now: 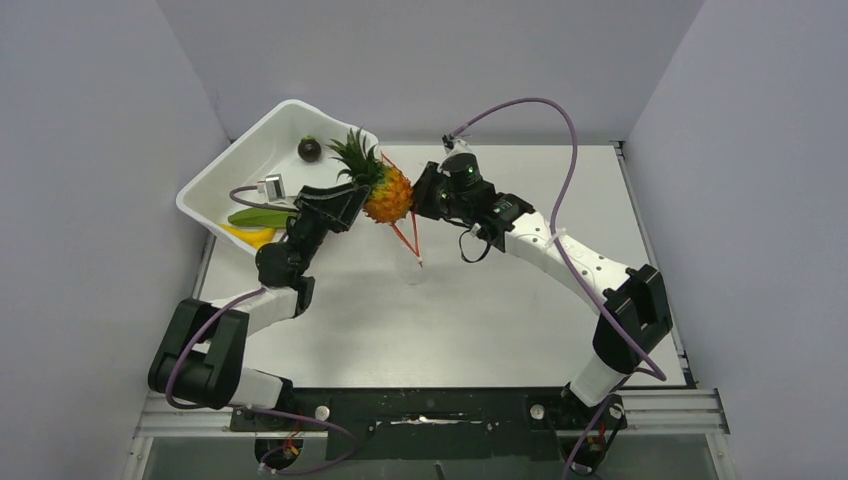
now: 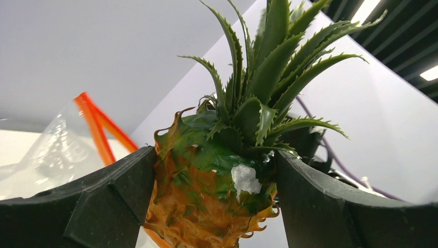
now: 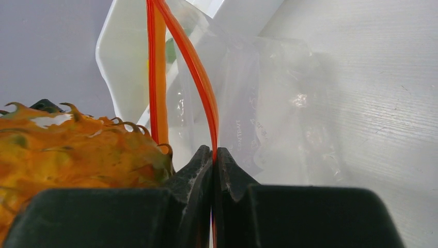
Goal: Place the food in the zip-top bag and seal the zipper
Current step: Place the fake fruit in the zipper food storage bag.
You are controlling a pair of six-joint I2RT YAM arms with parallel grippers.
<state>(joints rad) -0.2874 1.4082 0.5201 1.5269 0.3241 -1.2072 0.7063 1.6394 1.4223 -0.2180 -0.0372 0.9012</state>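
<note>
A white worktop (image 1: 480, 320) is boxed by plain pale-grey walls: back wall (image 1: 430, 60) at its far edge, left wall (image 1: 90, 200) and right wall (image 1: 760, 200) at the sides. An aluminium rail (image 1: 670, 405) lines the near edge. Strip lights (image 2: 368, 9) glow overhead.

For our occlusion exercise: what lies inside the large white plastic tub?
In the white plastic tub: a dark round piece, a green leafy piece, a yellow toy banana. The left arm covers the tub's near-right part; anything there is hidden.

White tub (image 1: 250, 150) at far-left corner of table (image 1: 500, 320), against wall.
</note>
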